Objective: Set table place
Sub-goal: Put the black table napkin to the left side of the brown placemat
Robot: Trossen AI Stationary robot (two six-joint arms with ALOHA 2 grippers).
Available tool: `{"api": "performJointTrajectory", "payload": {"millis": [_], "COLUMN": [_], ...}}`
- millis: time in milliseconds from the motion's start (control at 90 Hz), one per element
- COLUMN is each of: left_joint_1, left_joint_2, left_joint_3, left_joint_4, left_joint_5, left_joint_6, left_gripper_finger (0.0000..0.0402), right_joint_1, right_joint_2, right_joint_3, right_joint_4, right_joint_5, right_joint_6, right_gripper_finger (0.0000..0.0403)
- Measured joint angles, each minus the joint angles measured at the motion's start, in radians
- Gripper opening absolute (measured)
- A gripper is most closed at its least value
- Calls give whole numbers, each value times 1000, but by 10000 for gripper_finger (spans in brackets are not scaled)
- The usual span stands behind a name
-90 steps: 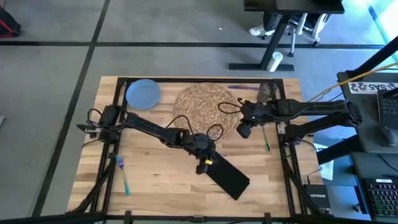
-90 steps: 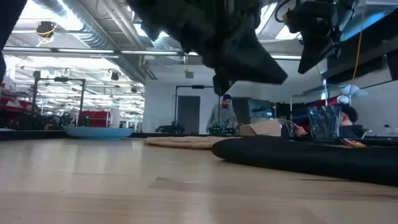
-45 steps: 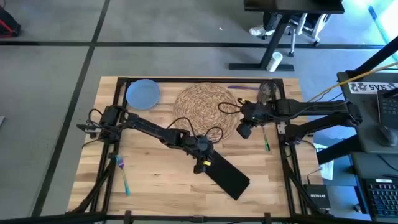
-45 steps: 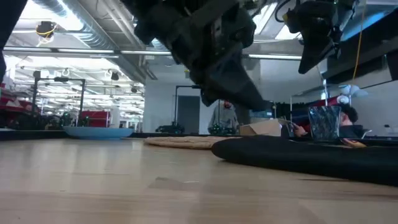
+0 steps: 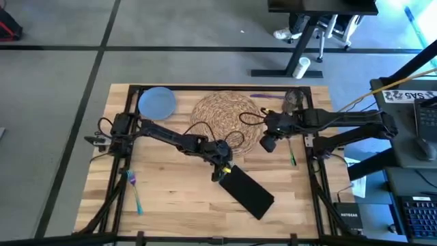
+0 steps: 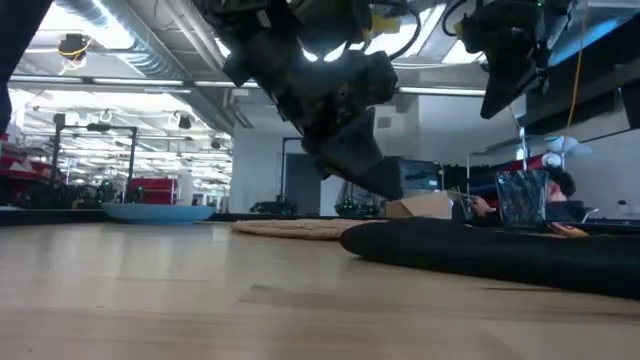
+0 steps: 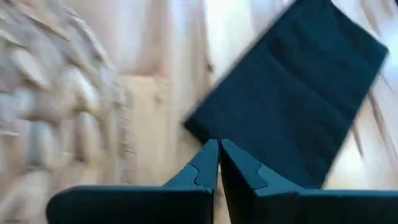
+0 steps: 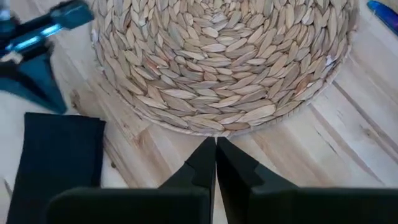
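A black napkin [image 5: 249, 193] lies flat on the table [image 5: 171, 212], near the middle right. My left gripper [image 5: 220, 173] hangs shut just above the napkin's far corner [image 7: 199, 121] and touches nothing; the low view shows a gap beneath it. The woven placemat [image 5: 225, 117] lies at the far middle. My right gripper [image 5: 268, 144] hovers shut over the placemat's right rim [image 8: 217, 127]. A pale blue plate [image 5: 157, 102] rests at the far left, and a grey cup [image 5: 293, 101] stands at the far right.
A teal and purple fork [image 5: 137, 199] lies near the left front. A green piece of cutlery [image 5: 292, 157] lies right of the placemat, and a purple one [image 5: 263, 96] at the far edge. Bare wood shows at the front middle.
My left gripper has drawn back a little toward the table's far edge, come lower, and tipped its fingers downward over the napkin's far corner. The napkin has stayed where it was.
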Motion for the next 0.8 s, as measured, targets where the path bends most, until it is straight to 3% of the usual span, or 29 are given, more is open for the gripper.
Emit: {"api": "performJointTrajectory", "payload": {"millis": [356, 644, 800], "left_joint_1": [70, -40, -93], "left_joint_2": [-87, -121, -70], "left_joint_3": [0, 0, 1], "left_joint_4": [-27, 145, 164], "left_joint_5": [40, 75, 8], "left_joint_6": [25, -13, -19], "left_gripper_finger": [0, 0, 0], "right_joint_1": [0, 0, 0], "right_joint_2": [0, 0, 0], "right_joint_3": [0, 0, 0], "right_joint_4": [-12, -45, -50], "right_joint_5": [-1, -8, -9], "right_joint_6": [0, -3, -1], "right_gripper_finger": [0, 0, 0]}}
